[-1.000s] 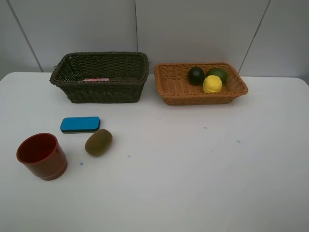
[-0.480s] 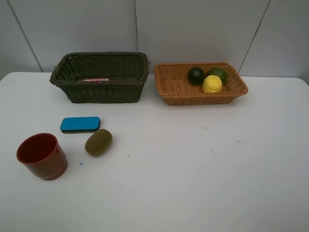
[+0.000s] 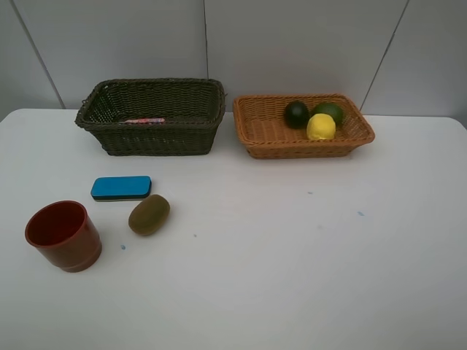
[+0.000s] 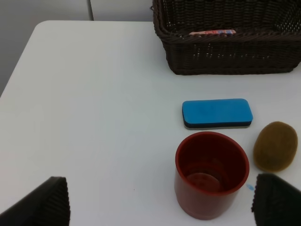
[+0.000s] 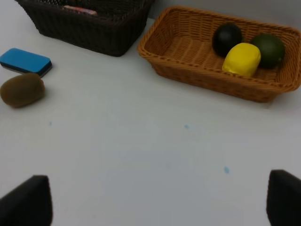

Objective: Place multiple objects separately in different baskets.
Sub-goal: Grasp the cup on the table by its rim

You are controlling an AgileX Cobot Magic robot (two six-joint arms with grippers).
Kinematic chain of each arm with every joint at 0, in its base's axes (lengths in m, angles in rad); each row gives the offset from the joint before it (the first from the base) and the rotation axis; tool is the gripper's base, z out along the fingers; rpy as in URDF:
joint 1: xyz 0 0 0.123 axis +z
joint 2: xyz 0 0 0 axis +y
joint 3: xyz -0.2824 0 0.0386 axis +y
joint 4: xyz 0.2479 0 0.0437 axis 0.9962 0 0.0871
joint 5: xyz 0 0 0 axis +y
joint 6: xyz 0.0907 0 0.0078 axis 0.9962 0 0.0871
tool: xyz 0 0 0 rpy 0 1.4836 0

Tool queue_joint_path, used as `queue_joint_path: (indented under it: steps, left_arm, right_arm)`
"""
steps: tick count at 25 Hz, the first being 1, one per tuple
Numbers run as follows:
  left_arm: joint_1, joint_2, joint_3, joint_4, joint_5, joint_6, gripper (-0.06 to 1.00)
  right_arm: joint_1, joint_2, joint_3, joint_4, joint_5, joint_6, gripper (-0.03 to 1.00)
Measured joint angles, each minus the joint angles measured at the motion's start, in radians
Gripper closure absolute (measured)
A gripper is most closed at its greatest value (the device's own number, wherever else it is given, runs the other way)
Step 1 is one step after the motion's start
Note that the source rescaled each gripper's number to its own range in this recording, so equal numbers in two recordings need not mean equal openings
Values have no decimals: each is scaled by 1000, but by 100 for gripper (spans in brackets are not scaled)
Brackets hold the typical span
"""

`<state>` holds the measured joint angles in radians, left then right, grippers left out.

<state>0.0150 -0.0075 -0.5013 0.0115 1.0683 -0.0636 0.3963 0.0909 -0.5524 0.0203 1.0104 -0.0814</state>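
Holds left pincer (image 4: 160, 207) spread wide, empty. Finds red-brown plastic cup (image 4: 211, 174) upright on desk (image 4: 94, 94) just ahead, in line with the gap. Holds right pincer (image 5: 155, 202) spread too, seemingly farther off.

Red-brn cup (image 3: 63, 235), blue eraser (image 3: 121, 187), brn kiwi (image 3: 149, 214), yel lemon (image 3: 321, 127), orange-tan basket (image 3: 299, 150).

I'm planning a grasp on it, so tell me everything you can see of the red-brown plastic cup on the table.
The red-brown plastic cup is round, glossy and nearly straight-sided, with a band around its foot. It stands upright, mouth up, and the left wrist view shows it empty down to its round floor. It sits on the white table near the front left, apart from the brown kiwi and the blue eraser block. Only the table touches it.
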Motion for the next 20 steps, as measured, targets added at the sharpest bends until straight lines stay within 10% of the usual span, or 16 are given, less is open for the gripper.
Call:
queue_joint_path:
  steps: [20]
  left_arm:
    - [0,0,0,0,0,0,-5]
  right_arm:
    - [-336,-94,25,-2,48,0,-3]
